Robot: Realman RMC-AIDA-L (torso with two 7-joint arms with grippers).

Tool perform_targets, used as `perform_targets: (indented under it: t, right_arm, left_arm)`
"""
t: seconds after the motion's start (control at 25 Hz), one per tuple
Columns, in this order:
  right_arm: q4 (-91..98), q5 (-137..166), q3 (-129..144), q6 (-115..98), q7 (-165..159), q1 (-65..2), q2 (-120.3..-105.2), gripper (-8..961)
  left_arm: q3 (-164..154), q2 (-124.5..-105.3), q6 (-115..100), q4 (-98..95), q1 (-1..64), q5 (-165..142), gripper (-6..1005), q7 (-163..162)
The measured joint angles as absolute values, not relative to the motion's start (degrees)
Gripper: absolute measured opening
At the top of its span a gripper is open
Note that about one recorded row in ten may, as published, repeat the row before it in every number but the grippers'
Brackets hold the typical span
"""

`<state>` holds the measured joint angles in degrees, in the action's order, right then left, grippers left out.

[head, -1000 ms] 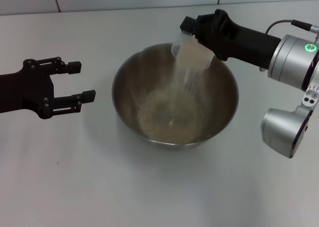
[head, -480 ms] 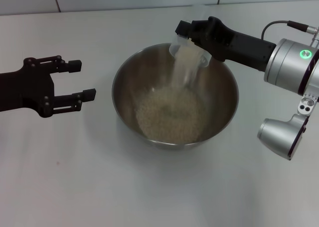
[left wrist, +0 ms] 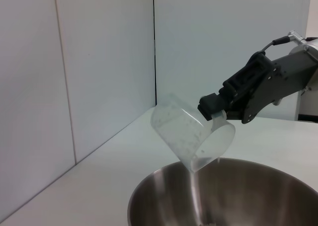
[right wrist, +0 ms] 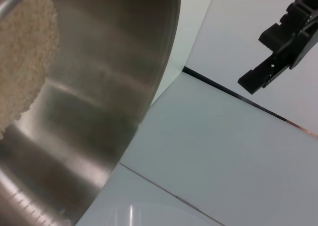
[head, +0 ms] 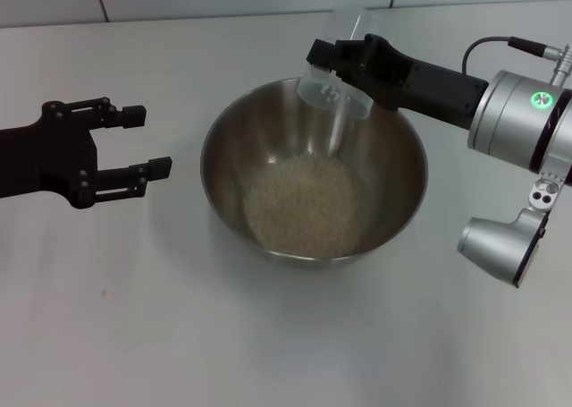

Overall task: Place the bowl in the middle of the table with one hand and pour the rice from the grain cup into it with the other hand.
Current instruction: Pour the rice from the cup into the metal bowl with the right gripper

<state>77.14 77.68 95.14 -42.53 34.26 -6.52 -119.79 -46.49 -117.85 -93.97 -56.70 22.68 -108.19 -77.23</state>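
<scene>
Large round stainless-steel mixing bowl [head: 314, 174] sitting in the middle of the plain white table [head: 268, 335], with a pale mound of whitish-beige rice [head: 307, 202] heaped on its bottom. Over the far rim, small translucent plastic grain cup [head: 336, 83] tipped steeply mouth-down, clamped at its rim in the black two-fingered right gripper [head: 332, 58], the right arm reaching in from the right side. From the left wrist view, same cup [left wrist: 194, 136] hanging tilted just above the bowl's rim [left wrist: 164, 174], nearly see-through, a few grains clinging to its wall and nothing dropping from its lip into the bowl. Right gripper [left wrist: 214, 107] pinching the cup's upper edge. From the right wrist view, brushed steel interior [right wrist: 84, 102] close up, grains [right wrist: 22, 62] banked against it. Off to the left of the bowl, black left gripper [head: 143, 143] hovering over the table, fingers spread apart, holding nothing, well clear of the bowl; seen far off in the right wrist view too [right wrist: 273, 59].
</scene>
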Motion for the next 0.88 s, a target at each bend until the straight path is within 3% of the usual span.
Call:
perform_targets:
  t: [0.88]
  right_arm:
    - [79.02, 72.62, 98.91, -37.54, 39.42, -5.12, -119.63, 40]
  left_arm:
    - [-46.49, -117.85, -94.24, -57.85, 22.29, -108.19, 724, -77.16]
